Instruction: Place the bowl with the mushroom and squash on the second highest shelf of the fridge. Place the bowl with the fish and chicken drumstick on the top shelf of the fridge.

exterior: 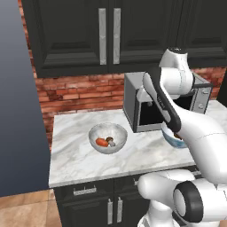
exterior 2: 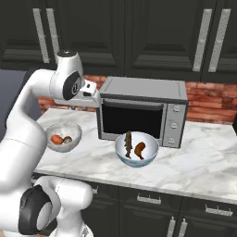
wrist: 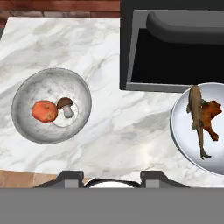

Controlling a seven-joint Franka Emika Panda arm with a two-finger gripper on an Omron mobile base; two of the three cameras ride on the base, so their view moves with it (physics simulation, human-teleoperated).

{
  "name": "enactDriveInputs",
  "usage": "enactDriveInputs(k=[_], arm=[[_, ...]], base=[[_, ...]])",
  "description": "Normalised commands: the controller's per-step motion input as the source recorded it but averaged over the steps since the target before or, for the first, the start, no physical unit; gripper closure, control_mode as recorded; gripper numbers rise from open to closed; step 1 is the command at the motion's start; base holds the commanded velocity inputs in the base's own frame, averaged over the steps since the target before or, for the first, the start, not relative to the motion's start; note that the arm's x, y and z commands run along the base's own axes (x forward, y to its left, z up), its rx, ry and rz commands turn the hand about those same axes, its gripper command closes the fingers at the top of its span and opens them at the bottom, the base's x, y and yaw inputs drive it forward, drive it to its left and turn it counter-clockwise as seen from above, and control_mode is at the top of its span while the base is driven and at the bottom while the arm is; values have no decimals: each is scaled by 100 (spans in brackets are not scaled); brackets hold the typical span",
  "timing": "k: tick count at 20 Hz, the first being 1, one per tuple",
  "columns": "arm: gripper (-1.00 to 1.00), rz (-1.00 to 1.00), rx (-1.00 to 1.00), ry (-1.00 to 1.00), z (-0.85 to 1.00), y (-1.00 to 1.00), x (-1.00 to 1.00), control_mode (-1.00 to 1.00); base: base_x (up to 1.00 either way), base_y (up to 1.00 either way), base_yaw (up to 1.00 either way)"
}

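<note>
Nearest the lens, two dark fingertips of the gripper point(wrist: 111, 177) rise at the bottom of the hand view, set well apart with nothing between them. Ahead of them and off to their left sits the bowl with the mushroom and squash point(wrist: 51, 105), a plain pale grey-white round bowl with faint marbling; inside it the squash point(wrist: 44, 110), a small orange-red lump, touches the mushroom point(wrist: 66, 105), which has a dark brown cap on a pale stem. Off to the fingers' right is the white bowl point(wrist: 199, 129) with a blue outside, partly cut by the frame edge; in it the fish point(wrist: 196, 118), slim and olive-brown, lies just beside the glossy orange-brown chicken drumstick point(wrist: 211, 118). Both bowls rest on the marble counter point(wrist: 127, 131), white with grey veining, well apart from each other and below the raised gripper. Ahead and off to the right of the fingers stands the microwave point(exterior 2: 143, 111), a boxy grey unit with a dark door, backed by a red brick wall point(exterior: 80, 93) under dark cabinets point(exterior: 71, 31) with long metal handles
</note>
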Motion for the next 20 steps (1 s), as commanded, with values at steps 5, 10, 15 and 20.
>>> enactDriveInputs(k=[5, 10, 15, 20], arm=[[-100, -10, 2, 0, -10, -40, -37, -100], [-100, -47, 12, 14, -46, -100, -38, -100], [-100, -50, 14, 17, -70, -100, 0, -100], [-100, -45, 22, 14, -83, -100, 0, -100]], base=[[0, 0, 0], [0, 0, 0], [0, 0, 0], [0, 0, 0]])
